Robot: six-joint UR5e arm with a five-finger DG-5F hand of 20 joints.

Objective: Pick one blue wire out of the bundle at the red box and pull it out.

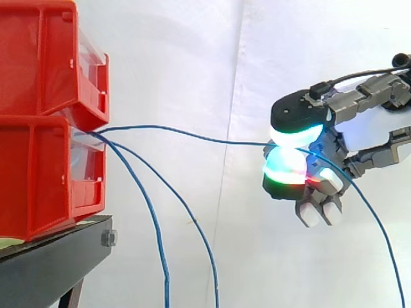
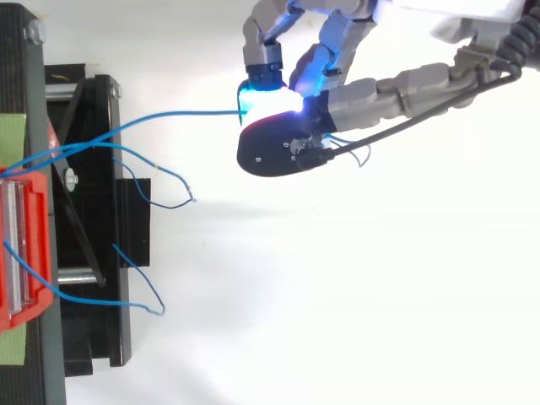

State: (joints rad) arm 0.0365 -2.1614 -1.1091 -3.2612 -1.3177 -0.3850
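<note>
We see the robot hand (image 1: pixel 300 114), well apart from the red box (image 1: pixel 38 176), pinching one blue wire (image 1: pixel 192 134) btw. its glowing pads (image 1: pixel 286 168). The wire runs nearly level from the box's front to the hand; two other blue wires (image 1: pixel 156 234) droop from the same spot.

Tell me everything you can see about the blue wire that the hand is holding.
This blue wire is thin, flexible and looks plastic-coated. It leaves the gap between the two stacked red bins, runs almost level with a slight bow to the hand, and is pinched there between glowing fingertips. Past the hand its free length droops toward the lower right. At the bins it starts beside two other blue wires that hang down.
</note>
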